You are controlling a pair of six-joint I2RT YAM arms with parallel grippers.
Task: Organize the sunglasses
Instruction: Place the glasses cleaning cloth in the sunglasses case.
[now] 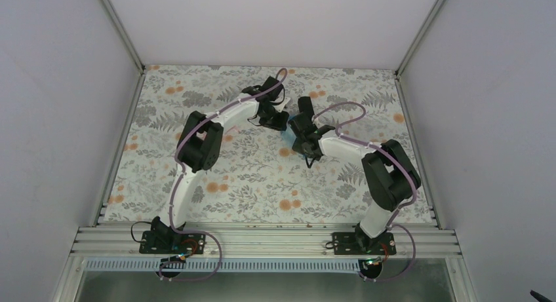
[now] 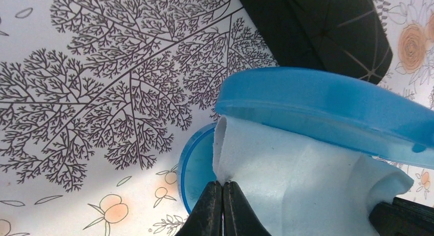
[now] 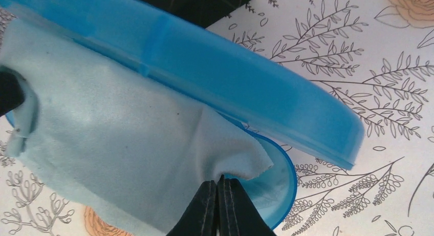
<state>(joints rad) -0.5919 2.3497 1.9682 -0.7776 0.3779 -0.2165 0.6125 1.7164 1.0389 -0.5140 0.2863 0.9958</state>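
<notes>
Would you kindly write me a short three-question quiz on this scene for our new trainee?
1. True or false: the blue case lies shut.
2. What does the left gripper pinch? A) the light blue cloth B) the case lid C) nothing
3. Fill in: the right gripper is closed on the ____.
Key: 1 false, its lid is raised; 2 A; 3 cloth.
</notes>
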